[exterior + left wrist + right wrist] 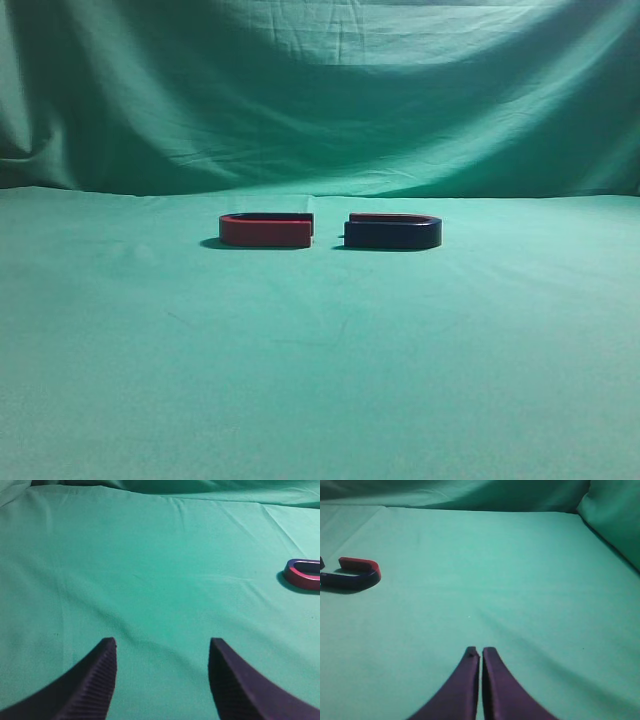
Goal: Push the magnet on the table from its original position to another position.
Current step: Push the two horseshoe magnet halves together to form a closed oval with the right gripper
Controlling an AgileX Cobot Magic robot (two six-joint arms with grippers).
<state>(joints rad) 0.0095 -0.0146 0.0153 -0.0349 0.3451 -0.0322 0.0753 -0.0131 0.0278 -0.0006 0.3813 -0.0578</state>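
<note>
The left gripper (162,652) is held above bare counter (320,380) well left of the red magnet (266,229), its jaws spread wide. Just right of the red magnet, open ends facing and a narrow gap between, the magnet (392,231) lies flat. Well right of the red magnet, the right gripper (480,655) is seen, jaws pressed together, gripping nothing.

A green cloth backdrop (320,90) hangs in soft folds and wrinkles. Light falls dimly and unevenly, leaving darker shadows along its lower edge.
</note>
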